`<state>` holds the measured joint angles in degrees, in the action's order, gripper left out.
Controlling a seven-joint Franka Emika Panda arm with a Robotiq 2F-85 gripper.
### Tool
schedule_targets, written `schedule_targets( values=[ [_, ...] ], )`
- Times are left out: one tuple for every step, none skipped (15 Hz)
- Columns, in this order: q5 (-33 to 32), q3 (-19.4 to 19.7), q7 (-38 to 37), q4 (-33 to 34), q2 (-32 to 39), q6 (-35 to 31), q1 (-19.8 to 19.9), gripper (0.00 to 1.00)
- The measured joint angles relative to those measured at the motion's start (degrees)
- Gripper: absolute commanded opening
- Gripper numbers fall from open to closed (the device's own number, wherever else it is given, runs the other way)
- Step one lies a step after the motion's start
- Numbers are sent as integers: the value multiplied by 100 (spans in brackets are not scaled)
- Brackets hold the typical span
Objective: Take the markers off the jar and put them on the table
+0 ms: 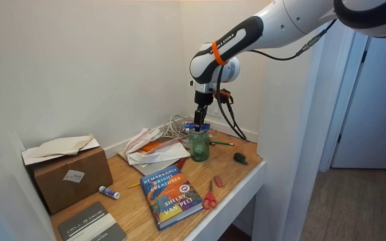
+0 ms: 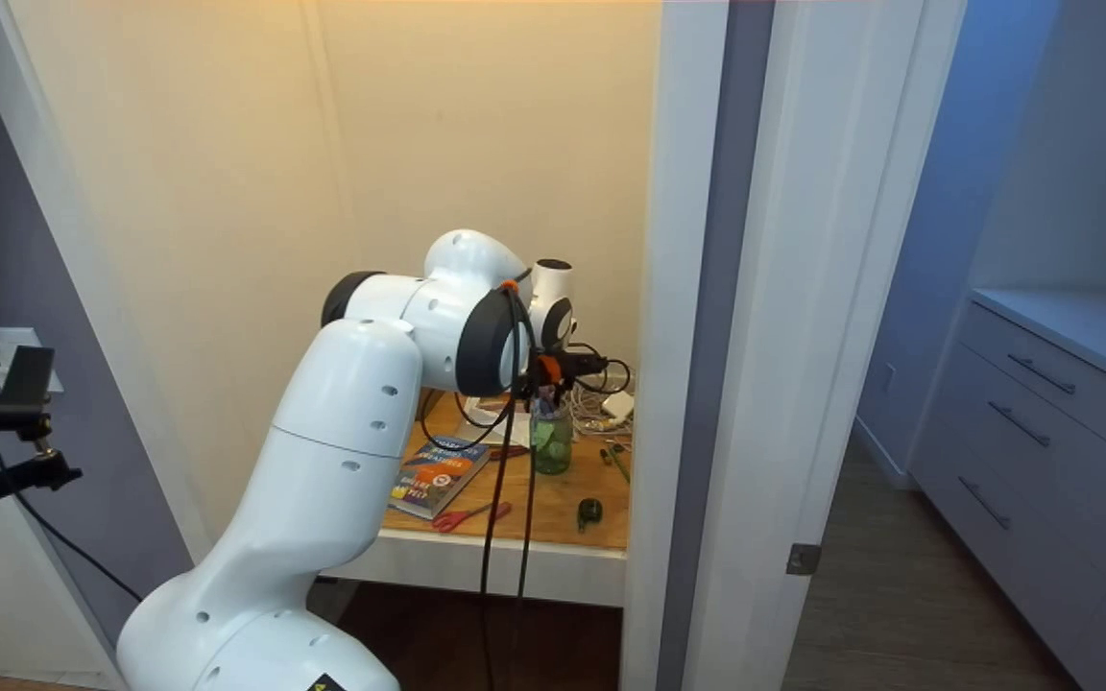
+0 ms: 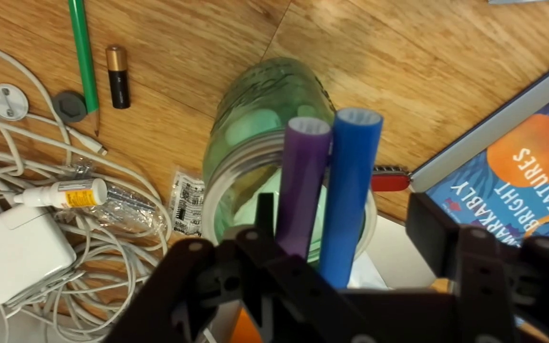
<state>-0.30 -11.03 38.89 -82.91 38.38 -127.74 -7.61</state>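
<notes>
A purple marker [image 3: 302, 181] and a blue marker [image 3: 351, 181] lie side by side across the mouth of the green glass jar [image 3: 274, 90]. In an exterior view the markers [image 1: 205, 126] rest flat on top of the jar [image 1: 199, 149], which stands upright on the wooden table [image 1: 224, 159]. My gripper [image 3: 343, 216] is open. Its fingers are on either side of the two markers, with the purple one close to one finger and a gap beside the blue one. The gripper [image 1: 198, 125] points down at the jar's rim. The markers' near ends are hidden behind the gripper.
A tangle of white cables [image 3: 112, 267] with a white charger [image 3: 19, 255] lies beside the jar. A book [image 1: 173, 195], red scissors [image 1: 209, 199], a green pencil [image 3: 84, 57], a battery [image 3: 118, 78] and a red pocket knife [image 3: 391, 181] are nearby. A cardboard box [image 1: 75, 180] stands farther off.
</notes>
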Motion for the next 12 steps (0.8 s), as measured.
schedule_targets(
  values=[
    [0,0,0,1,0,0,0,72],
    [0,0,0,2,0,0,0,70],
    [0,0,0,4,0,0,0,70],
    [0,0,0,6,0,0,0,68],
    [0,0,0,8,0,0,0,70],
    [0,0,0,10,0,0,0,67],
    [0,0,0,13,0,0,0,68],
    [0,0,0,17,0,0,0,69],
    [0,0,0,24,0,0,0,70],
    [0,0,0,33,1,0,0,69],
    [0,0,0,48,2,0,0,68],
    [0,0,0,65,4,0,0,64]
  ],
)
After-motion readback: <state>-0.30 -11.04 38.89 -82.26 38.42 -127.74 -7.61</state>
